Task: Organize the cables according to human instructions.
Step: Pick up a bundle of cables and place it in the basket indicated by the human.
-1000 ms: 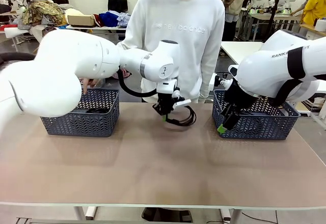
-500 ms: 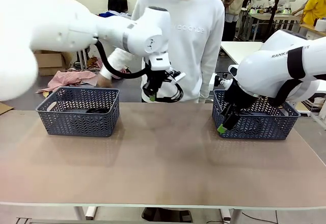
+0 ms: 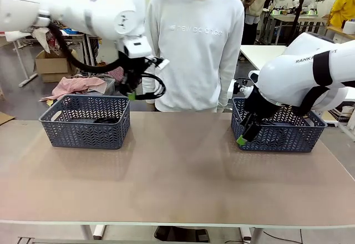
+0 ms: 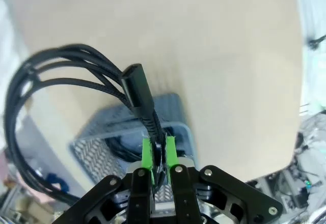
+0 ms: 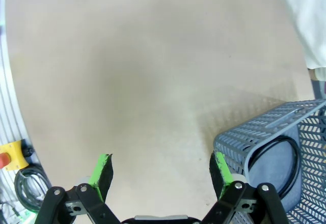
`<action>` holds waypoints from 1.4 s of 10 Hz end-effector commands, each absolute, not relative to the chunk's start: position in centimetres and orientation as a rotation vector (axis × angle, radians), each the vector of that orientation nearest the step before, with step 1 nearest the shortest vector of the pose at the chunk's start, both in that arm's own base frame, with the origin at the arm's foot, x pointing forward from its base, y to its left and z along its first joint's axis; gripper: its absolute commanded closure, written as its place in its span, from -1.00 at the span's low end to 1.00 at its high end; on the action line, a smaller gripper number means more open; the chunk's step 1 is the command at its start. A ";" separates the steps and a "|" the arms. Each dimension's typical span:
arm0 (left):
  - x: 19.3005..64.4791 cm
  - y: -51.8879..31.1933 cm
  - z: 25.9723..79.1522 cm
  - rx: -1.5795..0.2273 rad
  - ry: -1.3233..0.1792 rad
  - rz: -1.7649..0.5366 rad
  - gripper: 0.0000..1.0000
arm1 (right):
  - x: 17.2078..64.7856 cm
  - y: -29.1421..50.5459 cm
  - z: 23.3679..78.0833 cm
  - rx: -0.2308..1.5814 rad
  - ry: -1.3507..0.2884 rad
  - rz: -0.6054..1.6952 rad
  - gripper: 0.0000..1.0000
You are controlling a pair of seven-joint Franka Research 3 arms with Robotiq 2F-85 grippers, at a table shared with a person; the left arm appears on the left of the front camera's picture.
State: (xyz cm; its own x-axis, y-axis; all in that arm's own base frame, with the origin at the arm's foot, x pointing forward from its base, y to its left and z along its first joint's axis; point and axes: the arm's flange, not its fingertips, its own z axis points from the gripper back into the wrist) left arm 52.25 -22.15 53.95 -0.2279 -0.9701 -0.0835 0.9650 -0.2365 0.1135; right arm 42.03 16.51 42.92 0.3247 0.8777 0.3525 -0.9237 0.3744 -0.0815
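Left gripper (image 3: 132, 92): raised above left basket (image 3: 84, 122), clamped on coiled cable (image 4: 61, 86).
Right gripper (image 5: 160, 170): fingers apart, raised beside right basket (image 5: 277, 132).

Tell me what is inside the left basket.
The left basket holds a dark cable, glimpsed over its rim and through the weave. The walls hide its floor, so whether more lies inside cannot be told. The left gripper carries another coiled cable above it.

Held cable (image 4: 61, 76): matt black, braided sheath; plug smooth moulded plastic. Baskets (image 3: 83, 127): blue-grey perforated plastic, dull. Table (image 3: 177, 183): smooth, matt beige. Arm shells (image 3: 310, 72): glossy white. Person's sweatshirt (image 3: 199, 50): soft white cloth.
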 end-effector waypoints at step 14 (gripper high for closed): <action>54.6 -6.0 44.9 0.115 -0.152 -1.591 0.96 | 41.9 16.6 42.9 0.140 -0.368 1.184 -1.00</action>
State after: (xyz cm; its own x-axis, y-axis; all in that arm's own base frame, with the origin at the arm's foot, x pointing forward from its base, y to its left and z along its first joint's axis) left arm 54.38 -6.29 44.89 -0.0385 -0.9992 -0.0095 0.9877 -0.0395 0.1513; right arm 42.03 16.50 42.91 0.3250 0.8776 0.3524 -0.9236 0.3746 -0.0812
